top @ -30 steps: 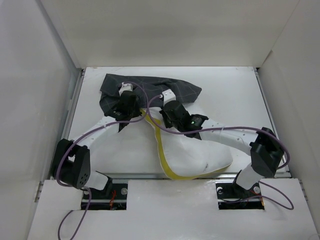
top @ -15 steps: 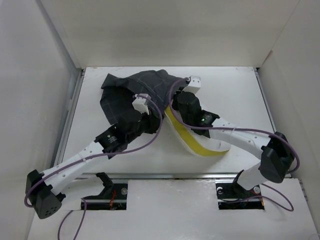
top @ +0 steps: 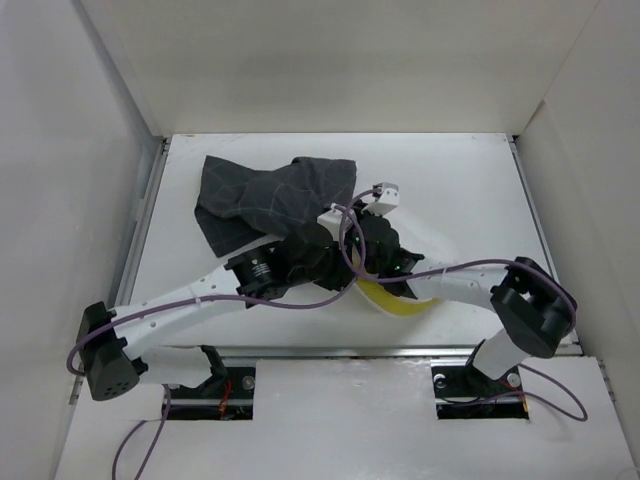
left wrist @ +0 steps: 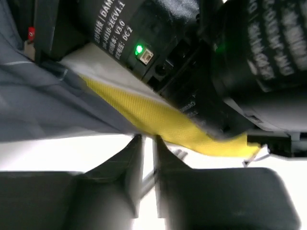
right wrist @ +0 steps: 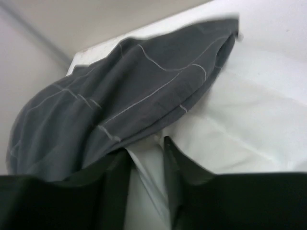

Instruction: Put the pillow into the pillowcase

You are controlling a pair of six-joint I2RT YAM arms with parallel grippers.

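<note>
The left arm (top: 180,305) stretches low from the near left corner toward the middle of the table (top: 470,180). The right arm (top: 460,288) folds in from the near right, and the two wrists crowd together there. The pillowcase (top: 265,190) lies bunched at far left, draped over the pillow (top: 391,300), whose yellow edge shows at the near side.

The left gripper (left wrist: 146,140) is drawn almost together at the yellow piping; through the blur I cannot tell what it pinches. The right gripper (right wrist: 146,154) holds its fingers apart at the white pillow fabric just below the pillowcase's hem.
</note>
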